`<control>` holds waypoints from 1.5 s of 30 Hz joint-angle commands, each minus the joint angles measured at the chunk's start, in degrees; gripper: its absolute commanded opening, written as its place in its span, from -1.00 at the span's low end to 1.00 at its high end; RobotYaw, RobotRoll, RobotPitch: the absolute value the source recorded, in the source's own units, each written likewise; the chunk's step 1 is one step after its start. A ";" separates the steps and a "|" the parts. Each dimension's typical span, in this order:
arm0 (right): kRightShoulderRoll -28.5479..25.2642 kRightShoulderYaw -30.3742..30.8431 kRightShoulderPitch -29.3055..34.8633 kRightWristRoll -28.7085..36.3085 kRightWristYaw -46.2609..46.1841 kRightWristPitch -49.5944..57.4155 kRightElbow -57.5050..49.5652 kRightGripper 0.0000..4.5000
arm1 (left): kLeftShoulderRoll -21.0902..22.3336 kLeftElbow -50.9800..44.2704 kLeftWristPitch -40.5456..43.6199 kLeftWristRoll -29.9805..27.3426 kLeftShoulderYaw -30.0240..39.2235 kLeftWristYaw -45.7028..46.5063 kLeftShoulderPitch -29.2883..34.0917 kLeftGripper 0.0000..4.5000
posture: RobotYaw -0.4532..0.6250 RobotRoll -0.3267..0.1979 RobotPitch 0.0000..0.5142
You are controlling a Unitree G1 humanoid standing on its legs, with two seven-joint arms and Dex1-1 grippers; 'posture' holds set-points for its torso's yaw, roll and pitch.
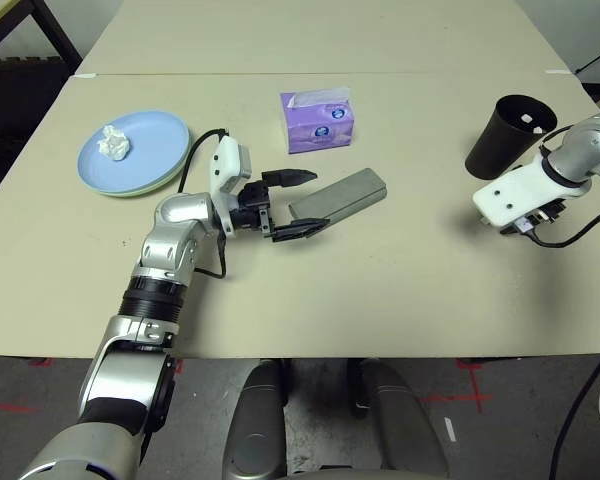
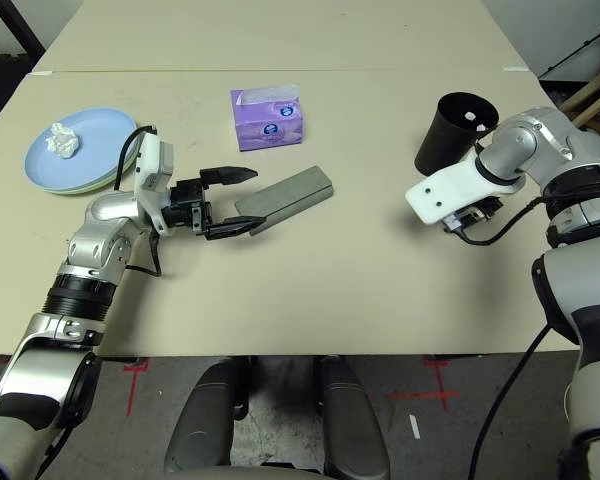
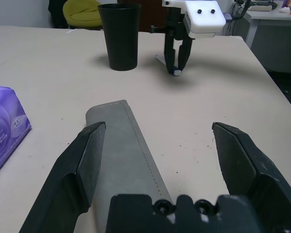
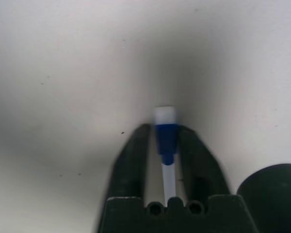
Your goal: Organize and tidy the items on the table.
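Note:
My left gripper (image 1: 316, 201) is open just above the table (image 1: 380, 290), its fingers on either side of the near end of the grey glasses case (image 1: 348, 194). My right gripper (image 3: 177, 67) points down at the tabletop near the black cup (image 1: 507, 135) and is closing on a small blue-white pen (image 4: 166, 141). A crumpled white tissue wad (image 1: 113, 143) lies on the light blue plate (image 1: 150, 135), which is stacked on the pale green plate (image 1: 140, 189) at the left. The purple tissue box (image 1: 318, 120) stands behind the case.
A second beige table (image 1: 310, 35) butts against the far edge. A dark frame (image 1: 20, 35) stands off the table's far left corner. A black cable (image 1: 570, 235) hangs from my right wrist.

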 commanded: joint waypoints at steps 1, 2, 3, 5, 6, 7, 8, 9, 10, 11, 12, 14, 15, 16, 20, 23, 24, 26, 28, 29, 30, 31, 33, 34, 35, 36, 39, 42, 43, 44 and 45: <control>-0.91 0.37 -0.88 0.09 1.57 0.08 0.60 -0.81 | 0.20 -0.53 -0.17 0.11 -0.27 -0.33 0.64 1.00 | 0.15 0.25 -0.07; -0.95 0.15 -1.15 0.35 2.05 0.26 0.60 -0.81 | 0.16 -0.40 -0.22 0.13 -0.27 -0.31 0.57 1.00 | 0.15 0.25 -0.07; -0.93 -0.32 -1.33 0.96 2.78 0.58 0.64 -0.81 | 0.09 -0.30 -0.30 0.17 -0.29 -0.28 0.51 1.00 | 0.15 0.25 -0.08; 0.52 -4.91 -1.21 7.87 9.17 6.20 1.40 -0.81 | -0.02 -0.30 -0.37 0.20 -0.31 -0.20 0.43 1.00 | 0.16 0.25 -0.10; 1.47 -6.96 -1.50 12.47 11.30 10.54 2.04 -0.81 | -0.02 -0.36 -0.37 0.14 -0.26 -0.19 0.38 1.00 | 0.16 0.25 -0.10; 2.00 -8.08 -1.79 16.18 12.42 13.84 2.32 -0.81 | 0.03 -0.42 -0.36 0.07 -0.20 -0.24 0.36 1.00 | 0.16 0.25 -0.10; 1.97 -8.31 -2.01 19.71 12.64 16.97 1.97 -0.81 | 0.16 -0.56 -0.35 -0.04 -0.13 -0.38 0.47 1.00 | 0.15 0.25 -0.10; 1.66 -8.01 -1.97 23.09 12.64 19.86 0.95 -0.81 | 0.28 -0.63 -0.36 -0.12 -0.07 -0.52 0.56 1.00 | 0.15 0.25 -0.11; 1.02 -7.50 -1.74 27.04 12.64 23.77 -0.91 -0.81 | 0.39 -0.57 -0.43 -0.13 -0.03 -0.64 0.56 1.00 | 0.15 0.25 -0.12; 0.20 -6.74 -1.35 31.05 12.64 27.95 -3.23 -0.81 | 0.45 -0.43 -0.57 -0.07 -0.01 -0.72 0.49 1.00 | 0.15 0.25 -0.12; -0.92 -6.11 -0.90 35.00 12.64 32.59 -5.92 -0.81 | 0.49 -0.21 -0.72 -0.01 0.03 -0.75 0.34 1.00 | 0.15 0.25 -0.12; -3.06 -6.08 0.10 41.72 12.64 40.20 -10.83 -0.81 | 0.51 0.12 -0.90 0.05 0.10 -0.82 0.07 1.00 | 0.13 0.25 -0.14; -3.88 -6.80 0.49 44.48 12.64 43.70 -12.90 -0.81 | 0.52 0.30 -0.97 0.10 0.08 -0.87 -0.06 1.00 | 0.13 0.25 -0.15; -4.61 -7.63 0.95 46.93 12.64 46.77 -14.85 -0.81 | 0.52 0.41 -1.00 0.14 0.05 -0.90 -0.16 1.00 | 0.13 0.25 -0.15; -5.41 -14.33 3.57 53.01 12.64 56.40 -21.05 -0.81 | 0.58 1.23 -1.04 0.71 -0.50 -1.24 -0.59 1.00 | 0.09 0.25 -0.17; -5.08 -20.89 7.23 56.39 10.60 64.15 -27.88 -0.81 | 0.50 2.54 -2.22 1.59 -0.96 -1.61 -1.20 1.00 | 0.05 0.25 -0.17; -5.13 -22.40 8.66 57.15 9.73 66.25 -30.57 -0.81 | 0.44 3.12 -2.97 1.90 -1.04 -1.70 -1.44 1.00 | 0.03 0.25 -0.18; -5.16 -25.48 10.38 59.38 7.76 71.66 -36.31 -0.81 | 0.16 4.47 -3.41 2.02 -1.03 -1.84 -2.37 1.00 | 0.02 0.25 -0.19; -4.59 -28.45 11.21 60.25 4.55 73.85 -39.48 -0.81 | -0.20 5.72 -3.83 2.15 -0.99 -1.96 -3.26 1.00 | 0.01 0.25 -0.21; -3.75 -30.59 11.76 60.57 1.26 73.93 -40.33 -0.81 | -0.44 6.22 -4.16 2.24 -1.01 -1.93 -3.62 1.00 | 0.01 0.25 -0.21; -3.10 -32.19 12.31 60.75 -1.11 74.07 -41.07 -0.81 | -0.63 6.57 -4.41 2.30 -1.02 -1.90 -3.84 1.00 | 0.01 0.25 -0.22; -2.10 -34.28 13.20 61.25 -4.09 74.23 -41.88 -0.81 | -0.83 6.78 -4.63 2.33 -1.00 -1.84 -3.99 1.00 | 0.01 0.25 -0.22; 1.17 -39.66 16.59 62.25 -12.54 73.17 -44.27 -0.81 | -1.13 6.77 -4.83 2.30 -0.92 -1.65 -4.01 1.00 | 0.02 0.25 -0.22; 3.29 -42.50 19.53 62.94 -16.80 72.57 -46.76 -0.81 | -1.18 6.54 -4.80 2.19 -0.84 -1.58 -3.77 1.00 | 0.02 0.25 -0.22; 5.18 -44.70 22.12 63.55 -20.06 72.10 -49.14 -0.81 | -1.15 6.33 -4.80 2.13 -0.80 -1.57 -3.48 1.00 | 0.02 0.25 -0.22; 6.39 -46.05 23.89 63.96 -22.06 72.04 -51.06 -0.81 | -1.13 6.17 -4.78 2.12 -0.78 -1.57 -3.30 1.00 | 0.02 0.25 -0.21; 10.23 -48.78 30.54 66.08 -27.53 73.24 -58.80 -0.81 | -0.82 5.75 -4.49 2.07 -0.68 -1.59 -2.72 1.00 | 0.02 0.25 -0.20; 12.62 -50.56 33.47 67.51 -32.22 73.50 -62.86 -0.81 | -0.47 5.85 -4.37 2.08 -0.59 -1.67 -2.65 1.00 | 0.01 0.25 -0.19; 13.11 -50.99 33.65 67.58 -33.54 73.04 -63.36 -0.81 | -0.41 5.88 -4.35 2.07 -0.58 -1.66 -2.67 1.00 | 0.01 0.25 -0.19; 13.39 -51.20 33.72 67.70 -34.49 72.80 -63.71 -0.81 | -0.37 5.94 -4.34 2.06 -0.57 -1.66 -2.71 1.00 | 0.01 0.25 -0.19; 13.79 -51.43 33.72 67.58 -35.58 72.17 -63.93 -0.81 | -0.42 5.98 -4.35 2.07 -0.56 -1.55 -2.72 1.00 | 0.01 0.25 -0.19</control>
